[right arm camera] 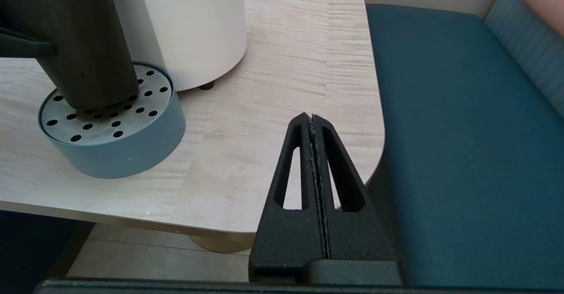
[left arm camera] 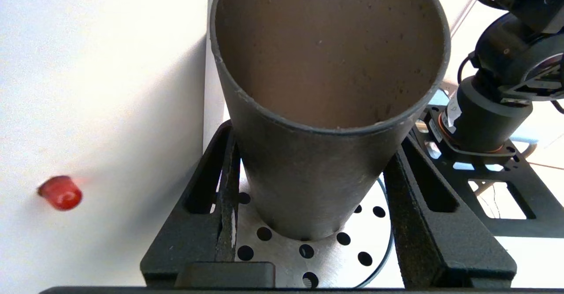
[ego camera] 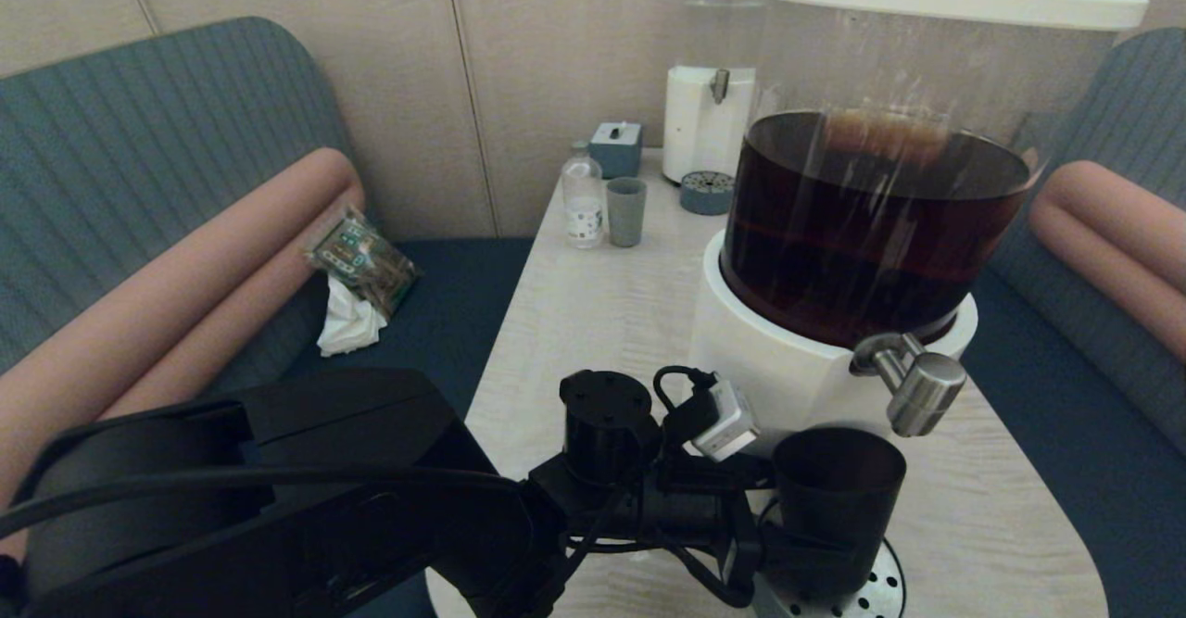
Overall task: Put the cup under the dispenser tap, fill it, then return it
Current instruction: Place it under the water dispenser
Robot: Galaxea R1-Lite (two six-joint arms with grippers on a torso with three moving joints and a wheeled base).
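Here, one left gripper (ego camera: pixel 804 553) clamped round one cup (ego camera: pixel 839 488), a finger (left arm camera: pixel 211 206) pressed to each side of the dark tumbler; cup upright, its foot on the perforated metal top of one blue-grey drip tray (ego camera: pixel 880 590) directly beneath the gripper; nothing seen inside the cup from the left wrist view, only bare brown wall

Just above and slightly beyond the gripped cup, one dispenser tap (ego camera: pixel 917 386), a brushed-steel spigot jutting from the white base of the large dispenser (ego camera: pixel 871 229); clear tank roughly half full of dark brown liquid, white lid on top

Far beyond the gripper, at the table's (ego camera: pixel 593 321) back end: one smaller dispenser (ego camera: pixel 709 90), one second round drip tray (ego camera: pixel 706 192), one pale grey-green tumbler (ego camera: pixel 626 211), one small clear bottle (ego camera: pixel 583 201), one small blue-grey box (ego camera: pixel 616 147)

Only in the left wrist view: a small red button (left arm camera: pixel 60 192) on the white base. Only in the right wrist view: one right gripper (right arm camera: pixel 313 170), fingers pressed together on nothing, beside the table's corner, well apart from the cup
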